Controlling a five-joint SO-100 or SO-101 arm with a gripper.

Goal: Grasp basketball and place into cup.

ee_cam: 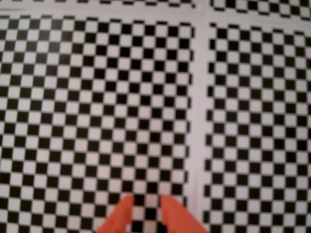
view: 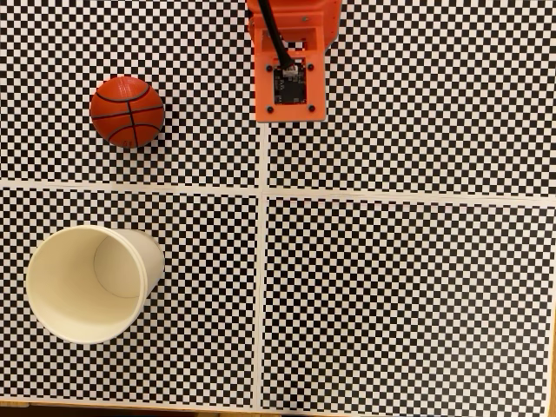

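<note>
- In the fixed view your basketball (view: 127, 111) rests on the checkered bench (view: 408, 287), in the upper left quarter, above the white horizontal strip.
- The orange arm (view: 291, 61) comes in from the top edge of that view, just right of the white vertical strip, with a black cable running down onto a dark circuit board on its body.
- The ball lies well to the left of the arm in the fixed view, apart from it, with open checkered pattern between them.
- The cup (view: 87, 282) stands upright in the lower left quarter, its wide mouth facing the camera, directly below the ball and on the other side of the horizontal strip.
- In the wrist view your pincer (ee_cam: 146, 206) shows as two orange fingertips (ee_cam: 121, 216) rising from the bottom edge, with a narrow gap between them through which you see the checkers.
- The pincer is released and holds nothing.
- The tips point over bare checkered surface, just left of a white vertical strip in the wrist view.
</note>
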